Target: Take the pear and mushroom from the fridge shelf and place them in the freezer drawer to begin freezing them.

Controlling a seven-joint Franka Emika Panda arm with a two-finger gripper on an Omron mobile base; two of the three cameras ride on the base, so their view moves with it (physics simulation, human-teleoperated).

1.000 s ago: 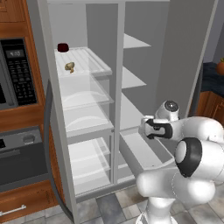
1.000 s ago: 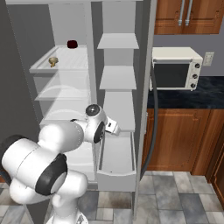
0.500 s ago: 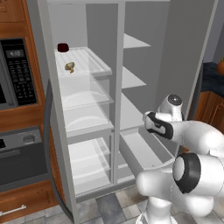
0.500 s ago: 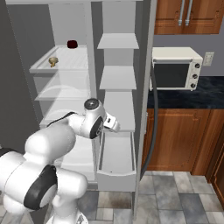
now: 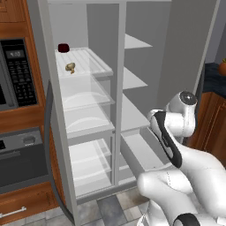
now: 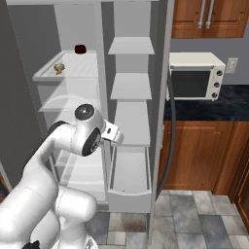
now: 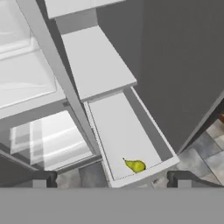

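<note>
The pincer [image 7: 111, 186] looks down into the open fridge from above the freezer drawer [image 7: 151, 131]. Its 2 dark fingertips [image 7: 39, 179] stand wide apart at the bottom of the hand view, with nothing between them.

Below it, 1 yellow-green pear [image 7: 135, 165] lies on the floor of the freezer drawer, close to the front wall and nearer the drawer's left front corner in this view. The drawer is pulled out and holds nothing else.

In the left base view, 1 tan mushroom [image 5: 70, 67] stands on the ridged fridge shelf [image 5: 95, 62], near its front left edge. 1 dark red round thing [image 5: 63, 47] sits at the shelf's back left corner, apart from the mushroom. The white arm [image 5: 170, 137] bends low on the right, beside the drawer.

The pear's half of the task looks done, and the mushroom's half is not yet begun. The next move calls for raising the open pincer to the top left shelf, closing on the small mushroom, and leaving the red thing alone.
</note>
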